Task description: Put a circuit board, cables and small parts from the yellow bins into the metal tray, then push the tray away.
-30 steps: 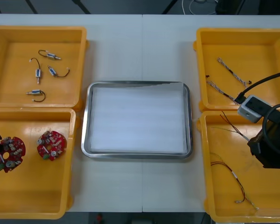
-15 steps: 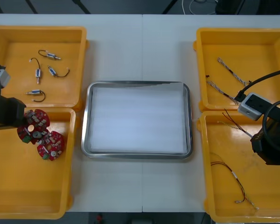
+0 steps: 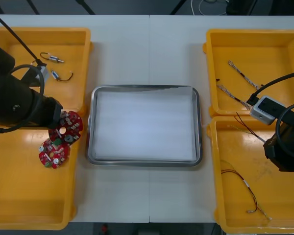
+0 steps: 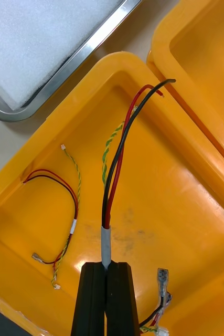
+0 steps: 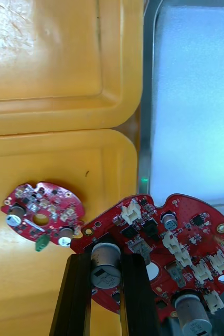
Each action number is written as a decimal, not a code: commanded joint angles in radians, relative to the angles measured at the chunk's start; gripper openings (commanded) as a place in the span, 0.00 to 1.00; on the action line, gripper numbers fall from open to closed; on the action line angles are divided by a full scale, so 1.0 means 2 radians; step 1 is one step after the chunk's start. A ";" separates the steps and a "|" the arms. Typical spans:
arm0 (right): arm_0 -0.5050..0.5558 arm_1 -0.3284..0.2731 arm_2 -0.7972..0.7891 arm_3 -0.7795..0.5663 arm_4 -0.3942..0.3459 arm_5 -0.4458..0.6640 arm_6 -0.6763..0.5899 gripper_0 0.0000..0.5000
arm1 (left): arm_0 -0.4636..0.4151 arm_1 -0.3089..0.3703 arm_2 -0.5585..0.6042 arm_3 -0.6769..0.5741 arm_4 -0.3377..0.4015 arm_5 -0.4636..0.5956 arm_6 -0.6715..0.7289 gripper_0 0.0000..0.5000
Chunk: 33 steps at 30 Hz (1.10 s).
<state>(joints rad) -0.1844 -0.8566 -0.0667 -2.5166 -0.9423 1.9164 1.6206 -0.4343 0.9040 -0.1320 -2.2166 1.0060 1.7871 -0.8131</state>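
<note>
Board [image 3: 67, 127] hangs in left hand [image 5: 107, 262], cable [image 4: 117, 173] seemingly in right hand [image 4: 106, 269].

No word, brand or number can be read anywhere. The board [image 3: 66, 128] at centre left of the front frame and the second board [image 3: 54, 152] just below it carry tiny white print marks beside their parts. Even in the left wrist frame these are too small to make out. A grey can [image 5: 194, 321] on the board, at the lower right of that frame, shows a pale stroke that might be a digit; I cannot tell. The white sleeve [image 4: 106, 244] on the cable [image 4: 116, 170], low in the right wrist frame, shows no lettering.
</note>
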 commanded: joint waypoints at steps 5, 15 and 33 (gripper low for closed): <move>-0.011 -0.017 0.004 -0.015 -0.001 0.002 -0.008 0.00 | -0.077 -0.038 -0.104 -0.011 -0.064 0.008 0.038 0.00; -0.011 -0.016 0.004 -0.015 -0.003 0.002 -0.010 0.00 | -0.108 -0.087 -0.184 0.020 -0.123 -0.008 0.081 0.00; -0.011 -0.016 0.003 -0.015 -0.001 0.002 -0.011 0.00 | -0.110 -0.101 -0.291 0.118 -0.204 -0.127 0.092 0.00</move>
<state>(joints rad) -0.1853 -0.8571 -0.0667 -2.5171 -0.9432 1.9164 1.6204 -0.6162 0.7209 -0.6772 -1.9834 0.6290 1.5571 -0.7131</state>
